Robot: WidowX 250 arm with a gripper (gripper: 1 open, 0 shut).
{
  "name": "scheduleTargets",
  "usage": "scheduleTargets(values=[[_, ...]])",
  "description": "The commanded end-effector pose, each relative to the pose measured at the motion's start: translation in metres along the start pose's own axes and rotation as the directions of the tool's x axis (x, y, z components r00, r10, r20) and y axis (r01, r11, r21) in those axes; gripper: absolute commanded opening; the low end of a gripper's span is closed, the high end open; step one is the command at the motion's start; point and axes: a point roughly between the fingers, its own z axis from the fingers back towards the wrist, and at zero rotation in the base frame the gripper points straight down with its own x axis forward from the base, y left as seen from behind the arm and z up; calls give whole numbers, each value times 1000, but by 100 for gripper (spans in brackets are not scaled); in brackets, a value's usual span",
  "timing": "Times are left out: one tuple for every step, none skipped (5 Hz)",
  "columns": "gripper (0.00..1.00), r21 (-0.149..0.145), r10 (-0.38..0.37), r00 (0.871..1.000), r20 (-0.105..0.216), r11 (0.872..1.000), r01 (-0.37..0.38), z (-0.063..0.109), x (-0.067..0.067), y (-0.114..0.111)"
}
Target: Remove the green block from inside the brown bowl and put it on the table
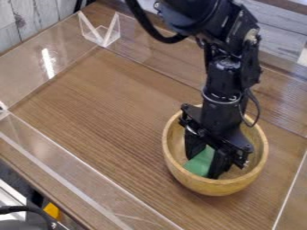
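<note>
A clear wall edges the table on the left, with open wood between it and the brown bowl. Inside the bowl, the green block lies by the black gripper; I can't tell whether its fingers are spread or gripping.

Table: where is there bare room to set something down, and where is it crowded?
The table has a wide bare stretch left of the brown bowl, reaching to the clear wall along the left edge. It is crowded at the bowl, where the gripper reaches in over the green block.
</note>
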Motion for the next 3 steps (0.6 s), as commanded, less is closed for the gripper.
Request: scheduleTargets(values=[[0,-3,9,998,63,1000,-9,19,4,2],[0,-8,15,998,65,1000,-14,22,3,3],[0,-13,21,998,67,1000,-20,26,2,3]])
